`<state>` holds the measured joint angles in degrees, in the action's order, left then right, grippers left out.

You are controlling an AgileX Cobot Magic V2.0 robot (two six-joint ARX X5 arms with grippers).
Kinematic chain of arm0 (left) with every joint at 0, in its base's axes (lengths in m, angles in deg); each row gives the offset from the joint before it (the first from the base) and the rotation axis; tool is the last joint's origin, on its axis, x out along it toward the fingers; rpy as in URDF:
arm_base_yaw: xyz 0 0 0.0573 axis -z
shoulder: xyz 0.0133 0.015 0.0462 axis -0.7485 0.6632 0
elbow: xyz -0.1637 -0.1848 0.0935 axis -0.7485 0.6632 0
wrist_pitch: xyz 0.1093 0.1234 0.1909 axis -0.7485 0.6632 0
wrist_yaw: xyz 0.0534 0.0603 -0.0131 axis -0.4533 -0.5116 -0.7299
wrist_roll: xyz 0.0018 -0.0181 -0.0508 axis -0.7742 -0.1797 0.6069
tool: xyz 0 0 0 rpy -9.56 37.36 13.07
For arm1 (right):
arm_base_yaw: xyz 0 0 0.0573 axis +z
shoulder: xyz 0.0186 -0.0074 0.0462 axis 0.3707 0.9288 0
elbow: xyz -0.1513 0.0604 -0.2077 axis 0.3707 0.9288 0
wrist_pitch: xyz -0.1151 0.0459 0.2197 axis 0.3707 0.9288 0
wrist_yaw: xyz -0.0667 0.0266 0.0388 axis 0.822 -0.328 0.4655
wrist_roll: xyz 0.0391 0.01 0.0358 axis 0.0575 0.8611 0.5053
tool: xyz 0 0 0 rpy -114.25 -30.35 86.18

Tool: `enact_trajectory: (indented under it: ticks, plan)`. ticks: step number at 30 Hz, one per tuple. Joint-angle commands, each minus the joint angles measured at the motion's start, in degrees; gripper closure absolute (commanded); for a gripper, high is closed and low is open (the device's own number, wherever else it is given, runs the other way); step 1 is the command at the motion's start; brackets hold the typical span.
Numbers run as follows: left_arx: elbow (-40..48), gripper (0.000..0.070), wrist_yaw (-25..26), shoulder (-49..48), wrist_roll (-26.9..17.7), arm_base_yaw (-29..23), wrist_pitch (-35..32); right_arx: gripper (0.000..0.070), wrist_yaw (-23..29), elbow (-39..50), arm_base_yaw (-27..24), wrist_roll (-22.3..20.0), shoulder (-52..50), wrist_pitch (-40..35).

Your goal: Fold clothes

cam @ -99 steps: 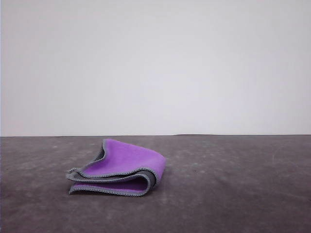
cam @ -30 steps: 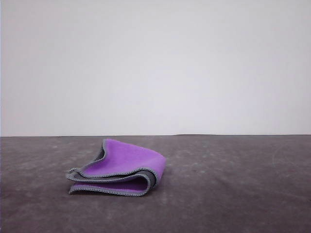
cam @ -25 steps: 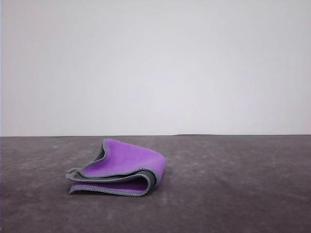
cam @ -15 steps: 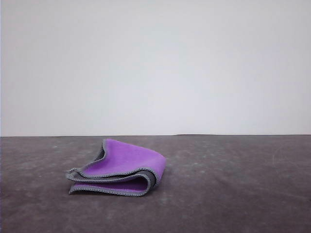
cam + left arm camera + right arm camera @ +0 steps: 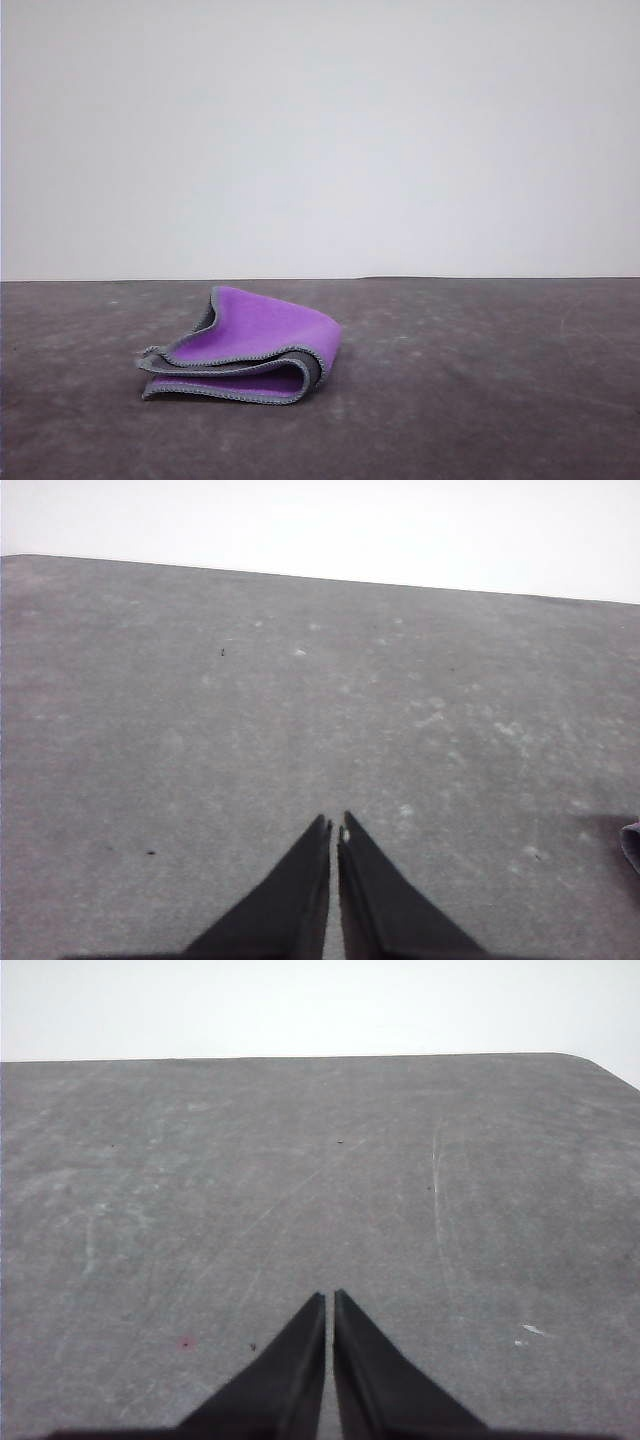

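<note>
Left hand (image 5: 333,826), right hand (image 5: 329,1295) closed

A dark grey, scuffed desk (image 5: 480,400) is stretching toward a pale wall. Lying on it, left of centre, a small cloth (image 5: 245,346) is sitting folded in loose layers, purple showing, with charcoal and a light stitched edge along the folds.

bare lab-style test setup, scuffed dark grey desk (image 5: 480,400), plain white wall (image 5: 320,140) behind, uniform backdrop, even flat lighting
</note>
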<state>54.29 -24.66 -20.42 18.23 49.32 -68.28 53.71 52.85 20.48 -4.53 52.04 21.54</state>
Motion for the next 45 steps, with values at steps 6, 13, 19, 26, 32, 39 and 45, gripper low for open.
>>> enact_trajectory:
  ticks: [6,13,19,26,32,39,45]
  plan:
    - [1.16,0.07,-0.15,-0.08,-0.39,-0.11,0.33,0.0688,0.02,0.2,0.0,0.59,0.07,-0.68]
    - [1.16,0.07,-0.15,-0.07,-0.39,-0.11,0.33,0.0688,0.02,0.2,0.0,0.59,0.07,-0.68]
    - [1.16,0.07,-0.15,-0.07,-0.39,-0.11,0.33,0.0688,0.02,0.2,0.0,0.59,0.07,-0.68]
    - [1.16,0.07,-0.15,-0.07,-0.39,-0.11,0.33,0.0688,0.02,0.2,0.0,0.59,0.07,-0.68]
    - [1.16,0.07,-0.15,-0.07,-0.39,-0.11,0.33,0.0688,0.02,0.2,0.0,0.59,0.07,-0.68]
    - [1.16,0.07,-0.15,-0.07,-0.39,-0.11,0.33,0.0688,0.02,0.2,0.0,0.59,0.07,-0.68]
    - [1.16,0.07,-0.15,-0.08,-0.39,-0.11,0.33,0.0688,0.02,0.2,0.0,0.59,0.07,-0.68]
